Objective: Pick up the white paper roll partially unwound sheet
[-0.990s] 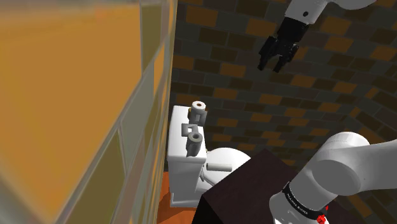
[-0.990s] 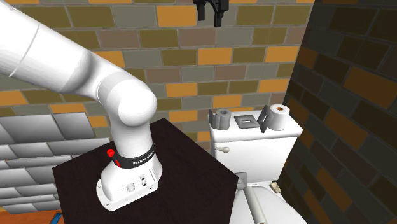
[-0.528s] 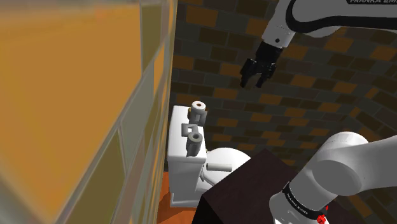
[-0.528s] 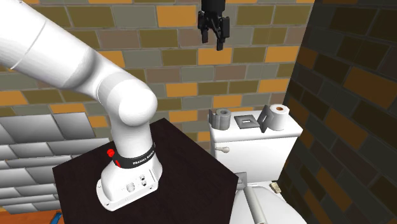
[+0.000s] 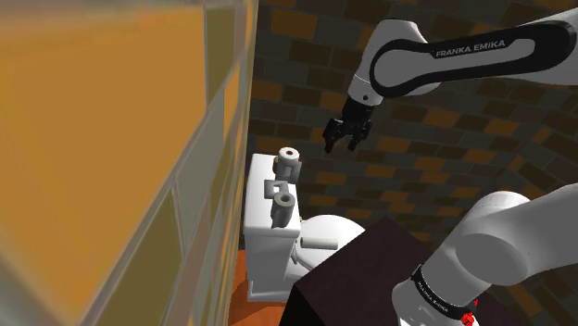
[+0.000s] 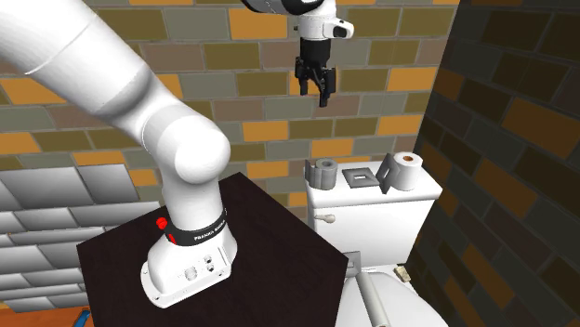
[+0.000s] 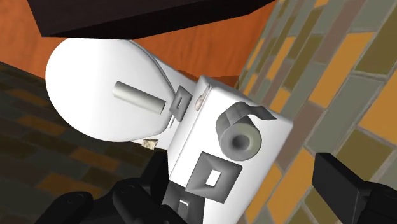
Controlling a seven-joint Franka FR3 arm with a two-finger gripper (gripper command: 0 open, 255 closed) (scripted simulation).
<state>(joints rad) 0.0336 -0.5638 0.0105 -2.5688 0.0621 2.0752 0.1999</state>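
Observation:
A grey paper roll (image 7: 240, 133) with a loose sheet curling off it lies on the white toilet tank (image 7: 210, 102), at the tank's near end (image 5: 281, 206) (image 6: 322, 173). A second, whiter roll (image 5: 290, 162) (image 6: 406, 170) stands at the tank's far end. My black gripper (image 5: 339, 144) (image 6: 316, 91) hangs open in the air, well above the tank and touching nothing. In the wrist view the gripper (image 7: 245, 191) looks down on the tank, its fingers standing wide apart on either side of it.
A grey square frame (image 7: 214, 176) (image 6: 361, 176) lies on the tank between the rolls. A pale cylinder (image 7: 139, 97) rests on the white toilet lid (image 5: 329, 231). Brick walls close in behind and beside the tank. My dark stand (image 5: 361, 269) sits next to the toilet.
The gripper has come down and moved toward the shoulder view's left, closer to the tank. The arm's forearm has swung into view. The rolls have not moved.

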